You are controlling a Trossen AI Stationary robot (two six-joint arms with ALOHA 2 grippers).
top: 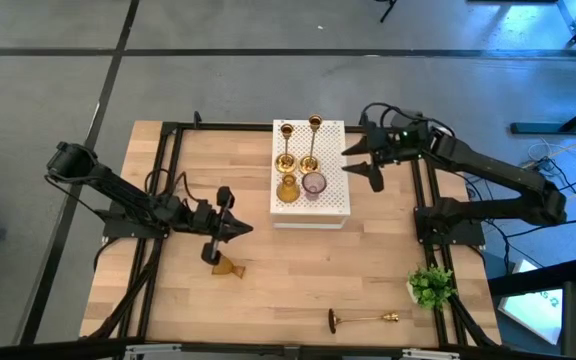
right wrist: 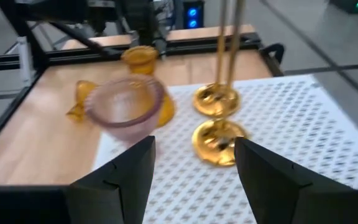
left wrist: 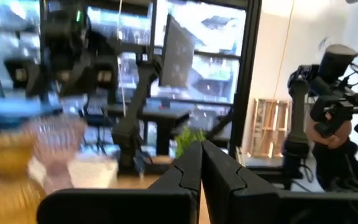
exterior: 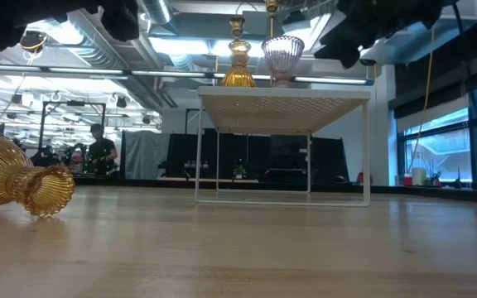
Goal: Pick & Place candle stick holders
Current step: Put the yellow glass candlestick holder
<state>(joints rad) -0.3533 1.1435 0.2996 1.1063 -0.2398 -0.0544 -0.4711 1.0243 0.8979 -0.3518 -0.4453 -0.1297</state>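
Note:
On the white perforated box (top: 330, 200) stand two brass candle stick holders (top: 285, 150) (top: 313, 140), an amber glass one (top: 286, 189) and a pinkish glass one (top: 314, 184). A second amber glass holder (top: 230, 267) lies on its side on the table. A third brass one (top: 363, 319) lies near the front edge. My right gripper (top: 361, 165) hangs open off the box's right side, above it, pointing at the holders; nothing is between its fingers (right wrist: 194, 155). My left gripper (top: 244, 229) is shut and empty, in the air left of the box, just beyond the lying amber holder.
A small green plant (top: 431, 286) stands at the front right. A black frame (top: 173, 150) runs along the table's left, far and right sides. Bare wood lies between the box and the front edge. In the low view the lying amber holder (exterior: 19, 178) shows at left.

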